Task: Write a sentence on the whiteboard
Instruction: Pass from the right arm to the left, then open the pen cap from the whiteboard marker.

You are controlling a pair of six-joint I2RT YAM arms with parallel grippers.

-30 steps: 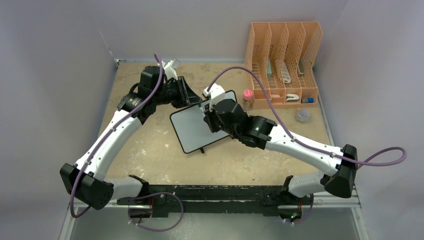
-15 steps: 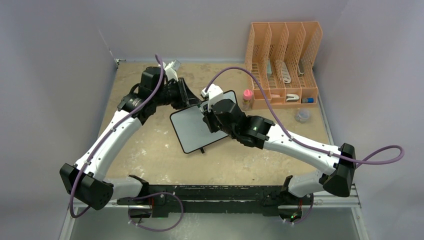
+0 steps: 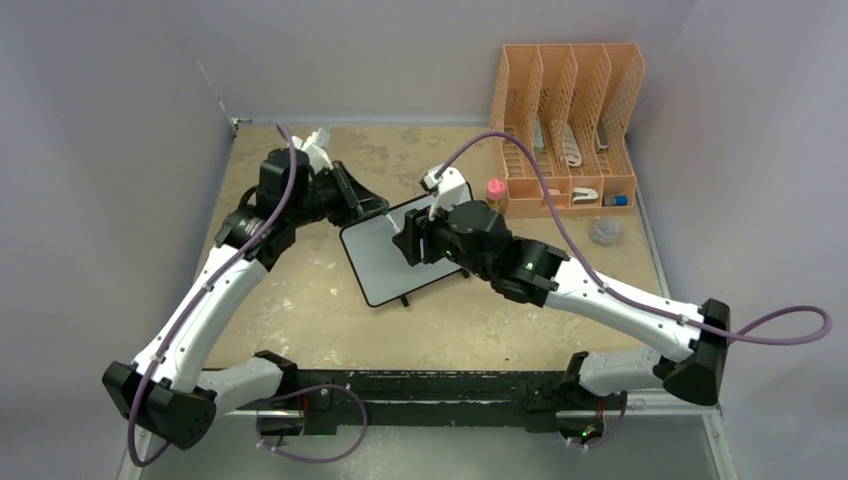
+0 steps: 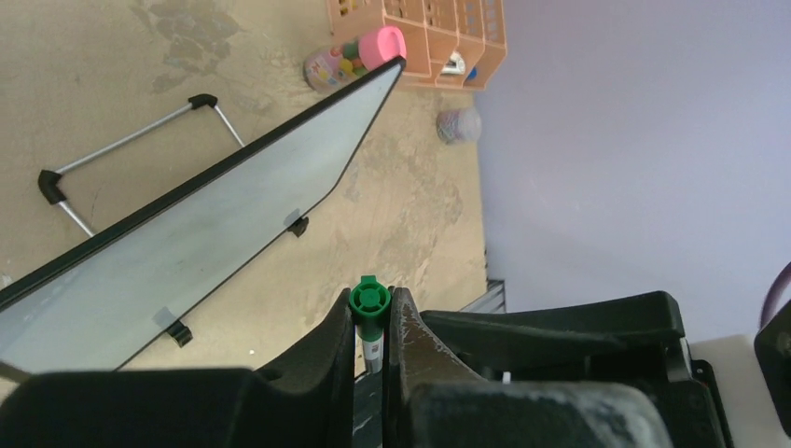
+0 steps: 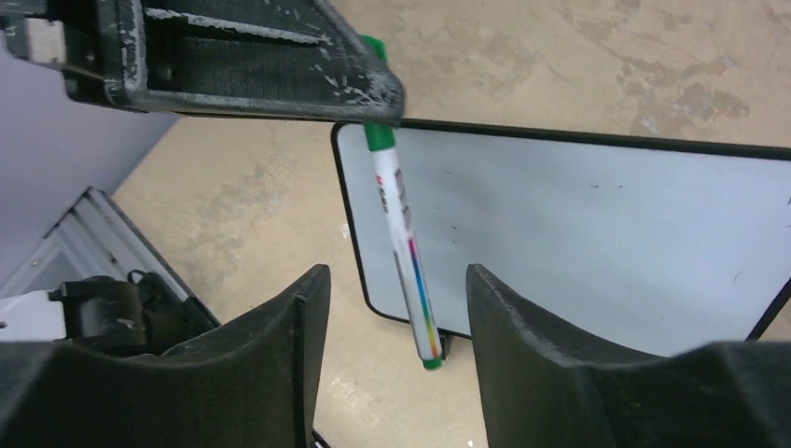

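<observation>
- The sandy table (image 3: 300,310) carries everything, with both arms reaching to its middle.
- The left arm (image 3: 210,290) stretches up the left side, bends at the elbow and turns its wrist in toward the board's far-left corner.
- The right arm (image 3: 600,295) runs low from the right and crosses over the board's right half.
- An orange file rack (image 3: 565,130) stands at the far right, well apart from the grippers.
- The whiteboard (image 3: 385,262) sits mid-table, turned askew, and leans on a wire stand (image 4: 131,154). Its face is white with a few faint specks.
- The right gripper (image 5: 396,275) hovers over the board with its jaws parted and grips nothing. The pen shows in the gap, touching neither finger.
- The left gripper (image 4: 371,308) is clamped tight on the green marker (image 5: 401,233), pinching it near one green end. The rest hangs free over the board's corner.
- A pink-capped bottle (image 3: 494,196) stands between the board and the rack.
</observation>
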